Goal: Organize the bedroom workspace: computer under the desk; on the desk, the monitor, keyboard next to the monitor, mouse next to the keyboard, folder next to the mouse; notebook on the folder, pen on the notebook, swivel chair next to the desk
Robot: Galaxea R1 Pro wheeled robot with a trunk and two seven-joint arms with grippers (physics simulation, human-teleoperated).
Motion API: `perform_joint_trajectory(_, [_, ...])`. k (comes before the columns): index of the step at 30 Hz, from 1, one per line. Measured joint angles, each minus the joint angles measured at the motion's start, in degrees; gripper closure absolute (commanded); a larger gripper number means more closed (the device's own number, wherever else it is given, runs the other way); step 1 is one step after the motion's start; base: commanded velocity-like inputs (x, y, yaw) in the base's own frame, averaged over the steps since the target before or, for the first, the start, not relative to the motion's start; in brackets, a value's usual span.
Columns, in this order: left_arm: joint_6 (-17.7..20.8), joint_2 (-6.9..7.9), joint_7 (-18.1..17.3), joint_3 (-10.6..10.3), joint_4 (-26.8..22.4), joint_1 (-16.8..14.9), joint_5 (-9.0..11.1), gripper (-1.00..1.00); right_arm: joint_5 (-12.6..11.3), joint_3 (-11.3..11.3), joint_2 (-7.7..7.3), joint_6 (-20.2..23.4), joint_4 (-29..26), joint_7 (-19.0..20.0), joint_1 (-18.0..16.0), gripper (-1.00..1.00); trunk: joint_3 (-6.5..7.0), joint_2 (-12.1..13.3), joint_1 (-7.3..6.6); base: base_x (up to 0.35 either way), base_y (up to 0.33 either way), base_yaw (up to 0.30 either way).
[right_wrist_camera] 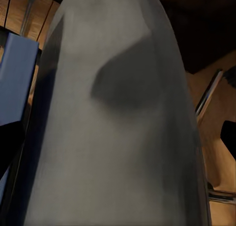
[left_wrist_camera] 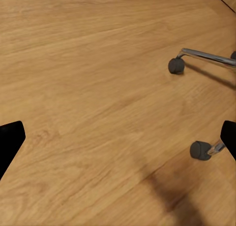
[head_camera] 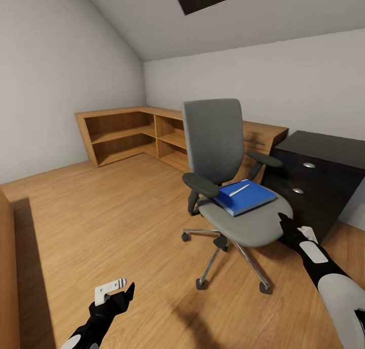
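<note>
**A:** Which step does the robot appear to be on?

**B:** Judging by the layout, fetching the folder (head_camera: 244, 198) off the swivel chair (head_camera: 230, 186); the left gripper (head_camera: 117, 292) hangs low over the wood floor (head_camera: 101, 212) at about seven o'clock in the head view, its fingers (left_wrist_camera: 11, 140) spread wide and holding nothing; two of the chair's casters (left_wrist_camera: 176, 65) lie ahead of it.

**A:** And where is the folder itself?

**B:** It lies flat on the grey seat, near centre, with a pen (head_camera: 239, 190) resting on top; whether a notebook lies between them cannot be told.

**A:** The right side?

**B:** The right gripper (head_camera: 284, 226) sits at the seat's edge, at roughly four o'clock, just beside the cushion; its fingers (right_wrist_camera: 228, 135) look parted around the seat rim, though whether they touch it is unclear.

**A:** So the next move?

**B:** Probably lifting the right arm over the seat to reach the folder's near corner; the armrest (head_camera: 266, 160) at two o'clock and the dark drawer cabinet (head_camera: 317, 176) beyond crowd that side; the pen could roll off if the folder tilts; the low wooden shelving (head_camera: 132, 133) stands well apart at eleven o'clock.
</note>
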Motion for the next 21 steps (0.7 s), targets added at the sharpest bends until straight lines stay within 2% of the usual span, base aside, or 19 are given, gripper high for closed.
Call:
perform_joint_trajectory(13, [0.01,0.00,0.00,0.00,0.06,0.00,0.01,-1.00,-0.16,0.03,-0.02,0.17,-0.12,0.03,0.01,-1.00,0.00,0.00,0.02,-0.031,0.009,0.000])
perform_joint_trajectory(21, [0.00,0.00,0.00,0.08,0.06,0.00,0.01,-1.00,-0.26,0.17,0.55,0.05,0.08,0.08,0.03,-1.00,0.00,0.00,0.00,-0.003,0.001,0.003])
